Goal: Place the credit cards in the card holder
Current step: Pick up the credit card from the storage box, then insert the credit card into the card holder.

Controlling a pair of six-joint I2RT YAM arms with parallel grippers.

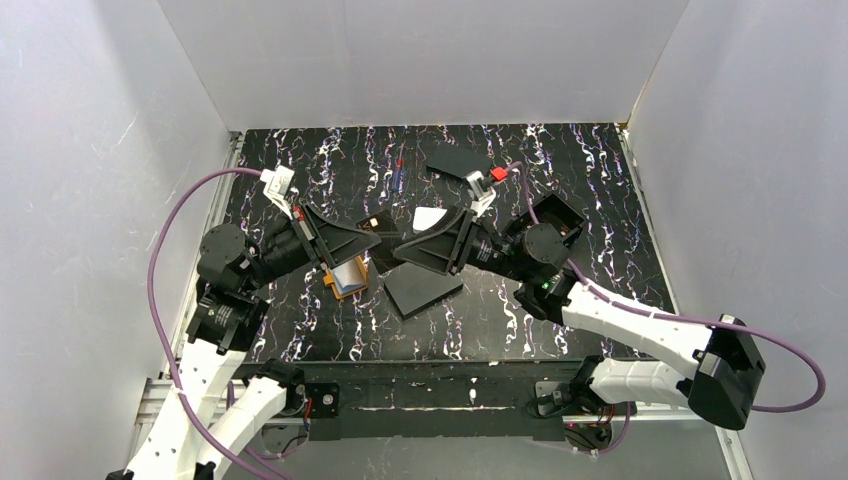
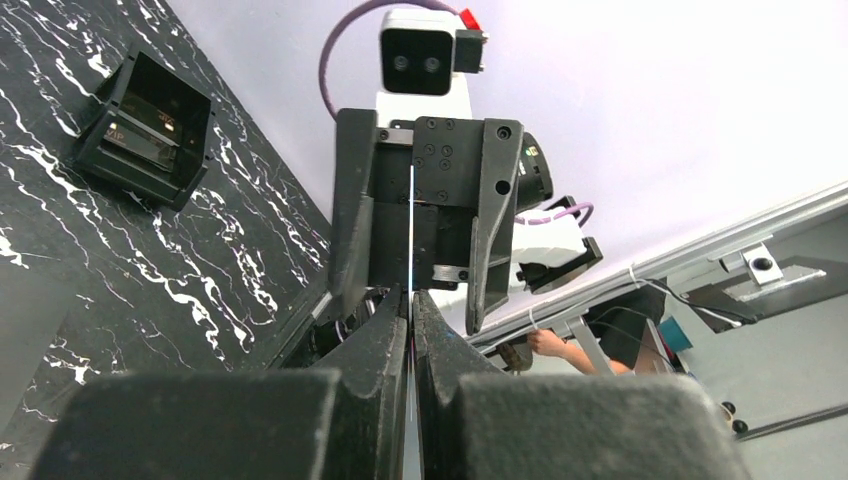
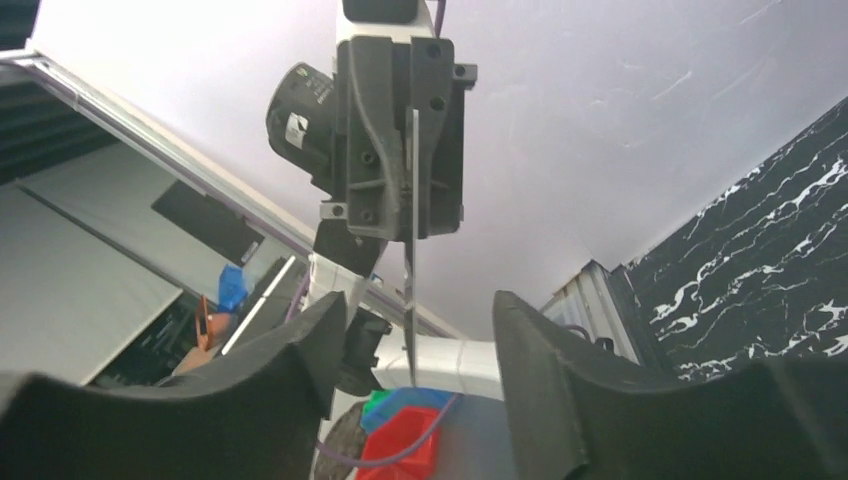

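Observation:
The orange card holder [image 1: 348, 277] lies open on the table, pale blue inside up, just below my left gripper [image 1: 375, 240]. My left gripper [image 2: 411, 300] is shut on a thin black card [image 2: 411, 230], seen edge-on between its fingers. The card [image 1: 430, 218] reaches across to my right gripper [image 1: 400, 250], which faces the left one tip to tip. In the right wrist view the card [image 3: 411, 230] hangs edge-on between the wide-open jaws of my right gripper [image 3: 415, 300], touching neither finger.
A flat black rectangle [image 1: 425, 287] lies right of the holder, another [image 1: 455, 160] at the back. An open black box [image 1: 555, 215] stands behind the right arm and shows in the left wrist view [image 2: 145, 125]. A pen-like item [image 1: 398, 172] lies at the back.

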